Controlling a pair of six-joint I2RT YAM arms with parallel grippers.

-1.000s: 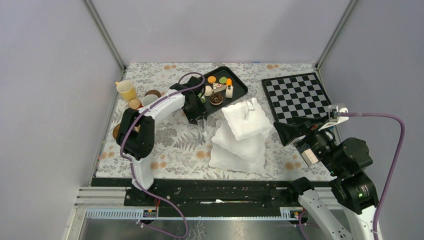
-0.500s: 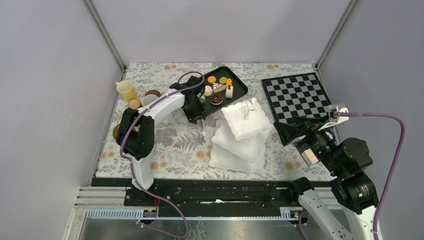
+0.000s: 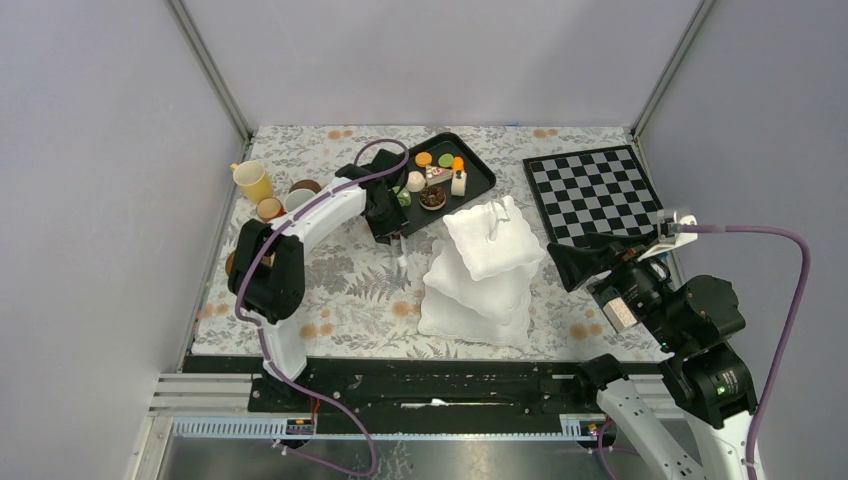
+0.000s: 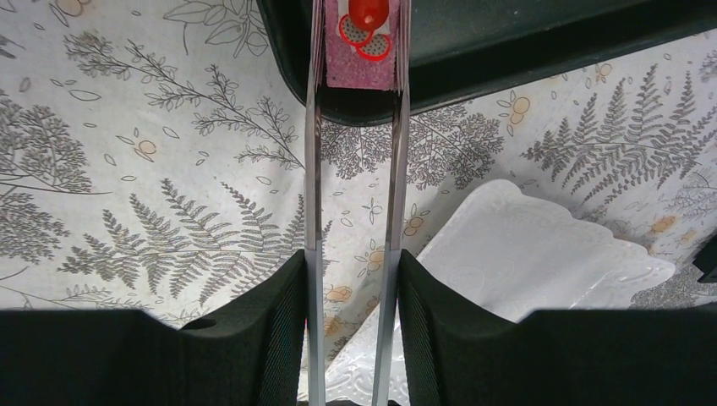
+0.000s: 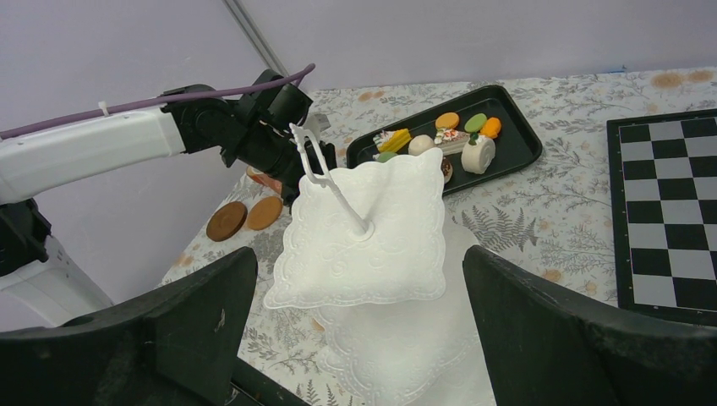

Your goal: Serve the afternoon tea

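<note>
Pink cake slice, red-topped, is pinched between the tips of the tongs at the near rim of the tray. The left claw is clamped on the tongs; their long axis runs straight out to the slice. The stand lies right of the tips. The right claw is spread wide, empty. Since half a second ago, the left elbow has shifted slightly left.
</note>
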